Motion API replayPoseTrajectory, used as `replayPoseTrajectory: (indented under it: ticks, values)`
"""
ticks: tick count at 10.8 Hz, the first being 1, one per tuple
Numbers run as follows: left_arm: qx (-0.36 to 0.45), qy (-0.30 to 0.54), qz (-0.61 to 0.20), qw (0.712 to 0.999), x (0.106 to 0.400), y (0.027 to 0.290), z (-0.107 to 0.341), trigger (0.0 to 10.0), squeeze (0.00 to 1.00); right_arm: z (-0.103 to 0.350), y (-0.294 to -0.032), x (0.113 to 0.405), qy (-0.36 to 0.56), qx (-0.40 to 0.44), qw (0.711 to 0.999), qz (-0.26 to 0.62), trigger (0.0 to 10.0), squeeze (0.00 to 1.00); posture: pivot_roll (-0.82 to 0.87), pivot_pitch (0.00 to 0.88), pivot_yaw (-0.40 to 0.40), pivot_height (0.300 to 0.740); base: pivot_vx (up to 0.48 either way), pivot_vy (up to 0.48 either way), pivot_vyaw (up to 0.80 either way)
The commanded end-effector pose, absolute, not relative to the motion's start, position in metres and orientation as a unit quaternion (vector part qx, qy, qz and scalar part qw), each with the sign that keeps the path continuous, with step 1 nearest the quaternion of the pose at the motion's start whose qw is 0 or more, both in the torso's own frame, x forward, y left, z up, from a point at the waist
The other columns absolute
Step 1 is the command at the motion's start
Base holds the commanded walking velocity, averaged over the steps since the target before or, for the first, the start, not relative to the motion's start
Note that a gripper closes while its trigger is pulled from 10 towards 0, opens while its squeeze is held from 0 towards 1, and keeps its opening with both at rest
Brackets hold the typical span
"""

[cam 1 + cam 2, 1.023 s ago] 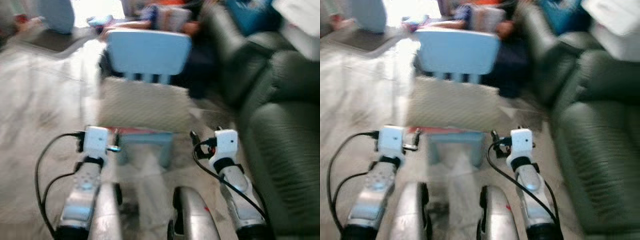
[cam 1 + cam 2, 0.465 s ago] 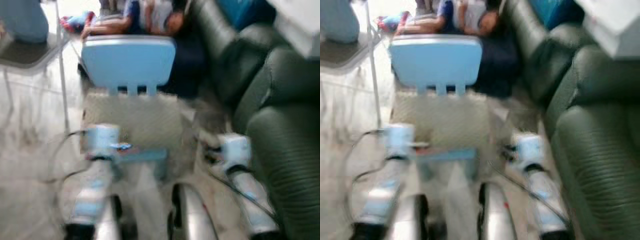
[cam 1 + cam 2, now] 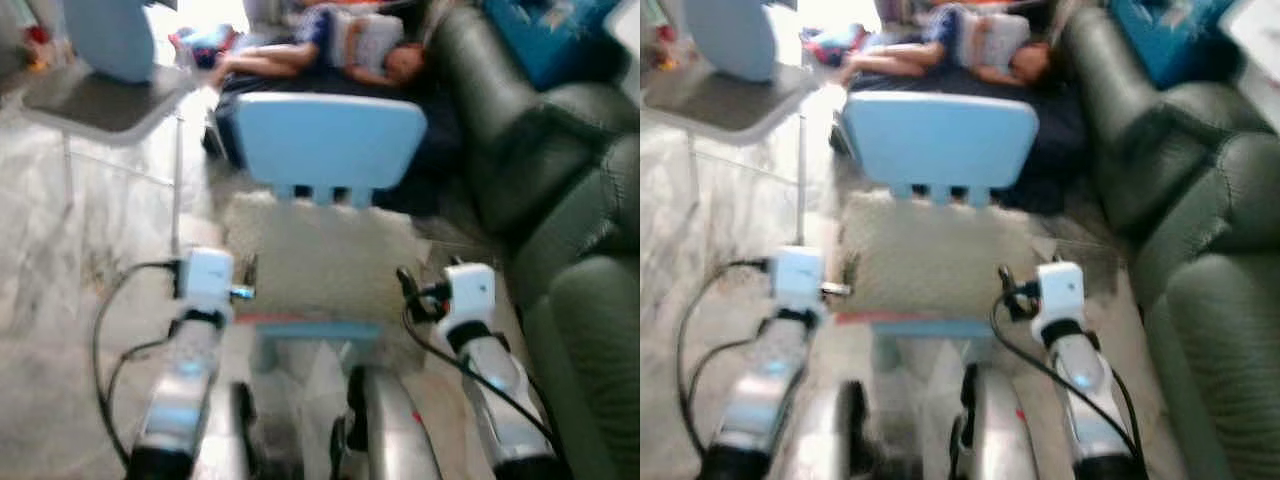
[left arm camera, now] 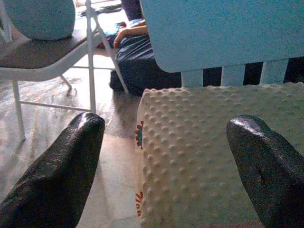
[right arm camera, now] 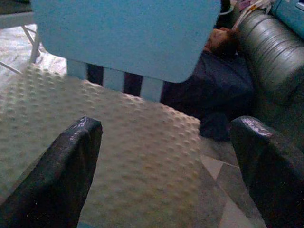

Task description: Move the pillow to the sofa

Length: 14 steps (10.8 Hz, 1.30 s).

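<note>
A cream pillow with a bumpy surface lies on the seat of a small light-blue chair, straight ahead of me. My left gripper is open, its two black fingers spread wide at the pillow's left end. My right gripper is open too, facing the pillow's right end. In the eye views the left gripper and right gripper flank the pillow. The dark green sofa stands on the right.
A person lies on a dark mat on the floor behind the chair. A folding chair with a pale blue cushion stands at the back left. A blue box or bag rests on the sofa. The floor is pale marble.
The whole blurred picture has shifted as the camera moved. Both arms stay raised on either side of the pillow, and the pillow still lies on the chair.
</note>
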<state>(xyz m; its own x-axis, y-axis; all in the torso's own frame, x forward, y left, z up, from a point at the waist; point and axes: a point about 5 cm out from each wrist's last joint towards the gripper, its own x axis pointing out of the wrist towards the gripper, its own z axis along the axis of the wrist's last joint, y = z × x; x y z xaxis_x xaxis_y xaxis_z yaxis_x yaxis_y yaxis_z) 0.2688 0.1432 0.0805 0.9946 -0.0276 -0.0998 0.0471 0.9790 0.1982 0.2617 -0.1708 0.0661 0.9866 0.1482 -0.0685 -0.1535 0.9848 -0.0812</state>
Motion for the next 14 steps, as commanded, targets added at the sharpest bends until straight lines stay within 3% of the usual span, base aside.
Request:
replayPoseTrajectory:
  ticks: [1,3,6,11,13,14]
  values:
    - [0.107,0.055,-0.016,0.993,0.266,0.146,0.079,10.0,0.0,0.065,-0.173,0.259,0.033,-0.035,0.997,0.067,10.0,0.0,-0.06,0.154,-0.081,0.619,0.0,0.0,0.0]
    - [0.097,0.065,-0.03,0.993,0.259,0.141,0.076,10.0,0.0,0.066,-0.17,0.255,0.04,-0.025,0.997,0.066,10.0,0.0,-0.06,0.214,-0.1,0.619,0.0,0.0,0.0]
    - [0.097,0.08,-0.056,0.99,0.247,0.136,0.073,10.0,0.0,0.063,-0.165,0.248,0.057,-0.014,0.996,0.068,10.0,0.0,-0.05,0.255,-0.101,0.577,0.0,0.0,0.0]
    - [0.122,0.058,-0.021,0.991,0.255,0.158,0.092,10.0,0.0,0.083,-0.172,0.264,0.039,0.03,0.998,0.025,10.0,0.0,-0.05,0.308,-0.1,0.487,0.0,0.0,0.0]
    - [0.122,0.05,0.006,0.991,0.261,0.171,0.098,10.0,0.0,0.085,-0.169,0.263,0.042,0.024,0.999,0.025,10.0,0.0,-0.06,0.326,-0.109,0.487,0.0,0.0,0.0]
    - [0.107,0.047,0.015,0.993,0.263,0.176,0.1,10.0,0.93,0.087,-0.171,0.265,0.038,0.034,0.998,0.02,10.0,1.0,-0.06,0.332,-0.111,0.487,0.0,0.0,0.0]
